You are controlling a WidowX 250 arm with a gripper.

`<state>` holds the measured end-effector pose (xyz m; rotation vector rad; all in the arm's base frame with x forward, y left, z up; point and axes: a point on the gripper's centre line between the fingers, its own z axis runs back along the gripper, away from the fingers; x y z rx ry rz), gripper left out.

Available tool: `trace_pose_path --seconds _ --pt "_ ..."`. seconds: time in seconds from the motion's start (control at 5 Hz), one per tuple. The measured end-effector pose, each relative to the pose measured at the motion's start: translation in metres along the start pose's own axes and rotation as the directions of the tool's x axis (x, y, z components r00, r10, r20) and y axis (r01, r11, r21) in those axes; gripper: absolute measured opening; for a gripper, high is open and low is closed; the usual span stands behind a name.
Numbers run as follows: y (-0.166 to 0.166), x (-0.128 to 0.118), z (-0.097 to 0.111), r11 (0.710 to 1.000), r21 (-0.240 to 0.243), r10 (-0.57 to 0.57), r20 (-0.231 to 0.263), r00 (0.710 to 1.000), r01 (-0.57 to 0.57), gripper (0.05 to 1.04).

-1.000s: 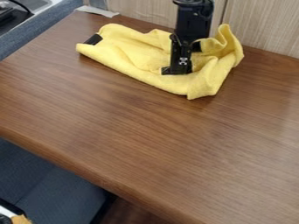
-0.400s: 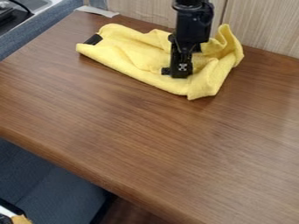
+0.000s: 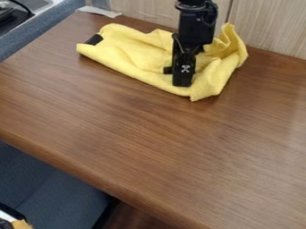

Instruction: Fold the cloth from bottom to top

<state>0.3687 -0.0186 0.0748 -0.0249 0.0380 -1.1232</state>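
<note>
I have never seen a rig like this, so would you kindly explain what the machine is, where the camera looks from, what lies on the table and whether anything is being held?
The machine is a black robot arm, entering at the top edge; its base is out of view. At its lower end is the claw, the part meant for grasping. A fixed camera looks down at a slant on the brown wooden table.

The yellow cloth lies rumpled near the table's far edge, its right end bunched into raised folds. A small black patch shows at its left end. The task is to fold this cloth.

The claw is down over the cloth, but I cannot tell whether it is gripping any of it.
</note>
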Motion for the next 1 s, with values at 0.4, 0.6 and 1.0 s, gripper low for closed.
trace_pose_path --seconds 0.4,0.6,1.0 --pt "0.000 -0.015 0.046 0.997 0.060 0.045 0.070 0.997 -0.049 1.001" --pt "-0.008 -0.029 0.062 0.995 0.074 0.062 0.097 0.993 -0.069 1.001" --pt "-0.016 -0.045 0.068 0.995 0.065 0.067 0.085 0.994 -0.072 1.001"
